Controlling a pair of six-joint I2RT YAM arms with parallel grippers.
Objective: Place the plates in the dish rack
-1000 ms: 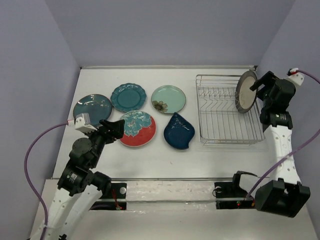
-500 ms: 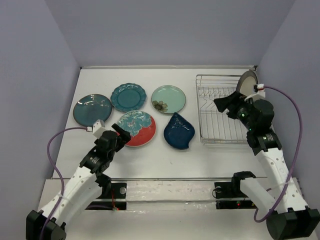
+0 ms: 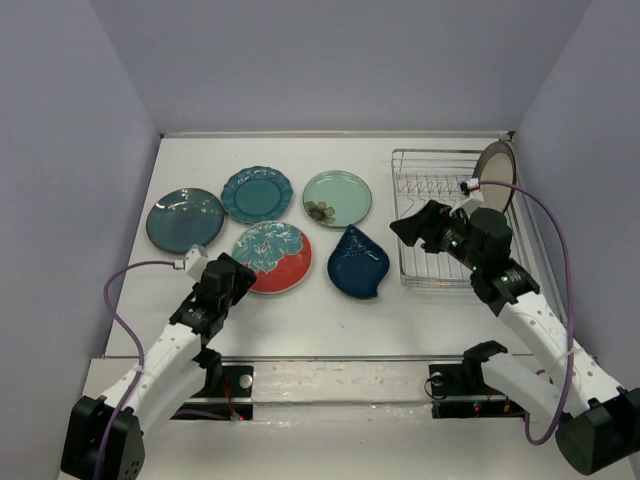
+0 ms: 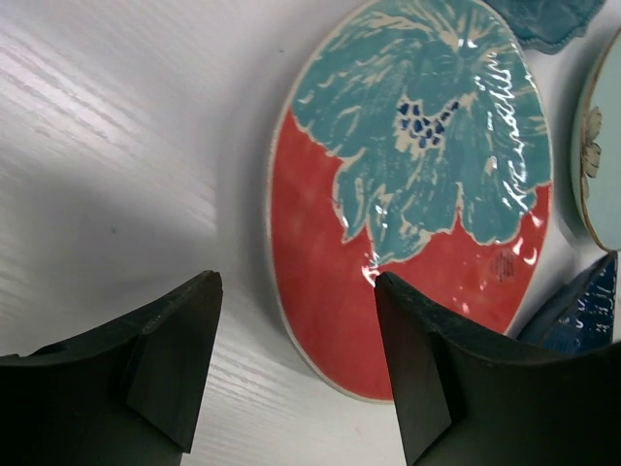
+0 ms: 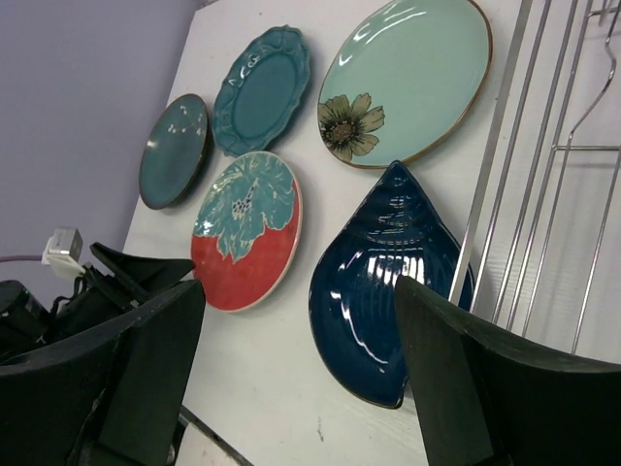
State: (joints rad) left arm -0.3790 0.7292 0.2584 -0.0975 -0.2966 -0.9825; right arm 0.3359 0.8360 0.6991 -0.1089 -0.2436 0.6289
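Note:
The silver wire dish rack (image 3: 430,255) stands at the right with a grey-beige plate (image 3: 494,173) upright at its far right end. Lying flat on the table are a dark teal plate (image 3: 185,218), a scalloped teal plate (image 3: 257,193), a pale mint plate (image 3: 337,198), a red plate with teal floral (image 3: 274,257) and a dark blue plate (image 3: 358,262). My left gripper (image 3: 238,276) is open and empty, its jaws on either side of the red plate's near-left rim (image 4: 310,340). My right gripper (image 3: 410,228) is open and empty, above the rack's left edge (image 5: 485,184), beside the dark blue plate (image 5: 388,291).
Pale lavender walls close the table at the back and both sides. A metal rail (image 3: 330,360) runs along the near edge, with the arm bases below it. The rack's right side lies close to the right wall.
The grey-beige plate now stands free in the rack. My right gripper has let it go and swung left and down toward the dark blue plate. My left gripper has lowered to the red plate's rim.

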